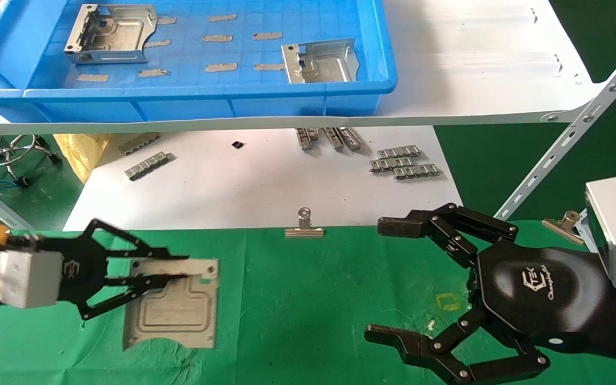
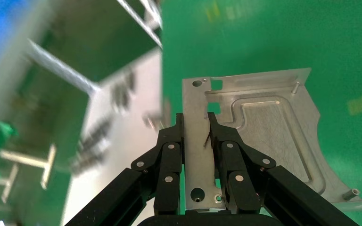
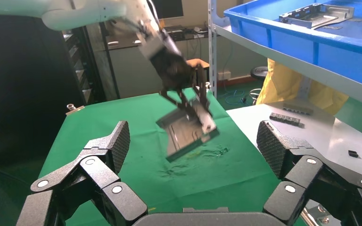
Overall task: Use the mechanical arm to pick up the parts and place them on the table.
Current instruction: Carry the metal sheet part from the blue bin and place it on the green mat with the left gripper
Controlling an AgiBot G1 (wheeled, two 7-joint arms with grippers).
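My left gripper (image 1: 179, 272) is shut on the folded side wall of a silvery sheet-metal part (image 1: 179, 313). It holds the part tilted well above the green cloth table (image 1: 313, 299), at the left. The left wrist view shows the fingertips (image 2: 185, 127) clamped on that wall, with the embossed pan (image 2: 273, 127) beyond. The right wrist view shows the same held part (image 3: 188, 129) over the cloth. My right gripper (image 1: 388, 278) is open and empty over the table's right side. Two more parts (image 1: 113, 35) (image 1: 321, 63) lie in the blue tray (image 1: 179, 95).
The tray sits on a white shelf board (image 1: 474, 64) carried by a slanted metal bracket (image 1: 570, 144). A lower white board (image 1: 254, 182) holds ribbed grey strips (image 1: 404, 163). Binder clips (image 1: 304, 227) (image 1: 562, 222) sit at the cloth's far edge.
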